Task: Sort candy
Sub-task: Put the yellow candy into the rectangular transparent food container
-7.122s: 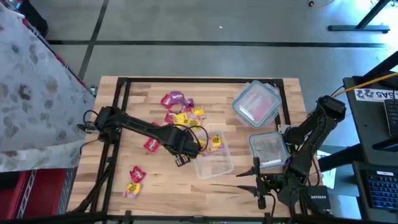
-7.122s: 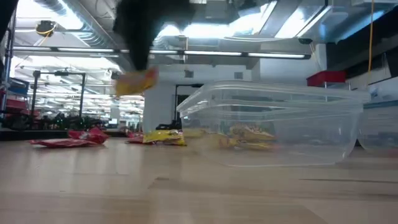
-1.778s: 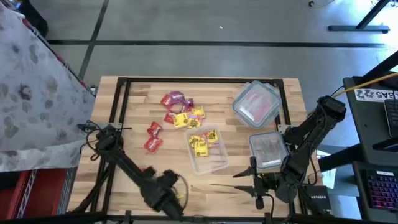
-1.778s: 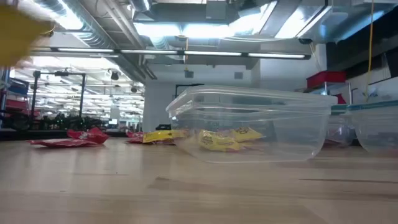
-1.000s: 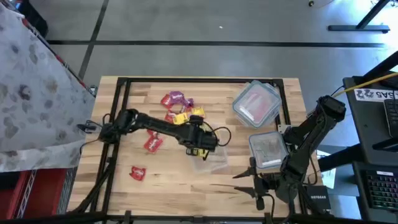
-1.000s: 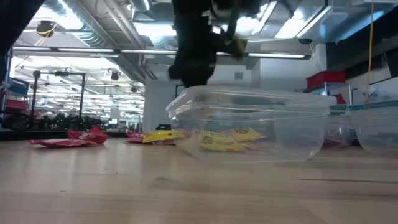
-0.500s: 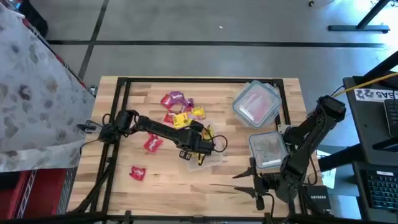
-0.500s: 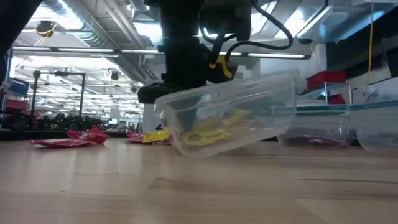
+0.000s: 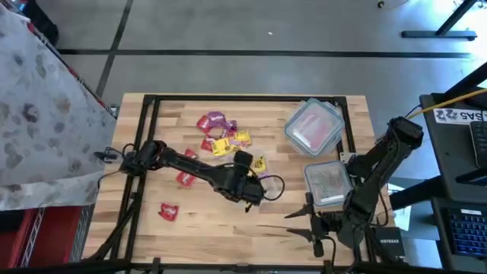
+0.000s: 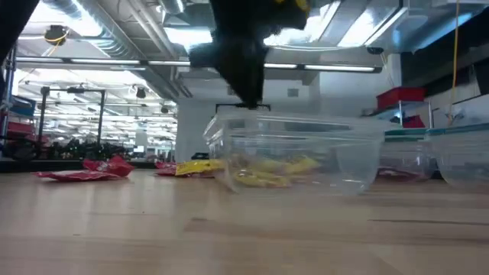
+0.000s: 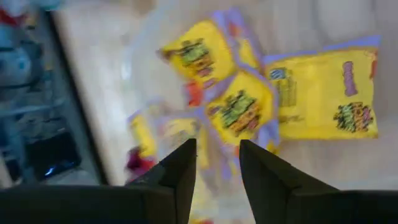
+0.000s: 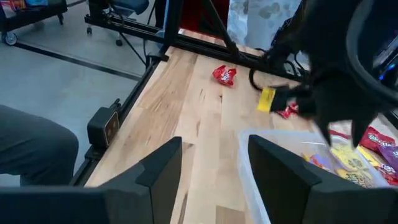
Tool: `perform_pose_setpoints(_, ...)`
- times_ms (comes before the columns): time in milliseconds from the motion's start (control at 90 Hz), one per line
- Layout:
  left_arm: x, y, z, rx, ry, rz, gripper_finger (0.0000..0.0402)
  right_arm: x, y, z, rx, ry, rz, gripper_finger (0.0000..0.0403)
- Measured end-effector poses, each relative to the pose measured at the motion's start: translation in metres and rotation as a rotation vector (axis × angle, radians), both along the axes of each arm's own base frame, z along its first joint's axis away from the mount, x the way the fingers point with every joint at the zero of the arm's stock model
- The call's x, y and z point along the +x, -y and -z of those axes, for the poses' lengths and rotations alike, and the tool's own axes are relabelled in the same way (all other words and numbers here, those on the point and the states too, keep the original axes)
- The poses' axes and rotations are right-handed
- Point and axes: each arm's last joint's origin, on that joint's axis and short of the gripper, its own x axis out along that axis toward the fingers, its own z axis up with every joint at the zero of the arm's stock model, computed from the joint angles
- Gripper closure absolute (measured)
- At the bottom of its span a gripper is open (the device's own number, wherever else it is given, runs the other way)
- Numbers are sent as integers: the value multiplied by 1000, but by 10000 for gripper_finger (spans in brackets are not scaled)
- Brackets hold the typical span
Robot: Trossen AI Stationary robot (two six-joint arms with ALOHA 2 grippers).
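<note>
Your left gripper (image 11: 216, 163), fingers parted and empty, hangs right over yellow candy (image 11: 239, 111) in the clear tub (image 10: 294, 156), which its arm hides from above.

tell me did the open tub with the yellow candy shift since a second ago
Yes. In the low view the open tub tipped up under the left tool, then settled flat, its right end now farther from the clear tub at the picture's right edge.

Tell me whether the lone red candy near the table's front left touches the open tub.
Apart. The high view shows the red candy lying alone on bare wood, well clear of the tub, which the left gripper hangs over.
</note>
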Motion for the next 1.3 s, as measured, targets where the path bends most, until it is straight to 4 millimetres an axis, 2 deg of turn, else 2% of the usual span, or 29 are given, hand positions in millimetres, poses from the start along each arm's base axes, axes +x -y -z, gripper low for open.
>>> perform_pose_setpoints(111, -13, -22, -10, 6, -5, -258, 295, 0, 0, 0, 0, 0, 0, 231)
perform_pose_setpoints(200, -14, -48, -8, -47, -5, -415, 295, 0, 0, 0, 2, 0, 0, 231)
perform_pose_setpoints(300, -13, -76, -3, -133, -16, -476, 294, 0, 0, 0, 3, 0, 0, 231)
perform_pose_setpoints(500, -27, -139, 12, -190, -179, -625, 287, 0, -1, 0, 18, -14, -25, 231)
perform_pose_setpoints(733, -41, -186, 32, -282, -289, -713, 215, 0, -1, 0, 17, -14, -23, 231)
perform_pose_setpoints(922, -44, -199, 50, -355, -278, -718, 163, 0, -1, 0, 19, -14, -24, 231)
perform_pose_setpoints(1122, -38, -194, 72, -385, -212, -630, 164, 0, -1, 0, 19, -14, -24, 231)
perform_pose_setpoints(1300, -43, -189, 89, -408, -220, -605, 167, 0, -1, 0, 11, -9, -19, 231)
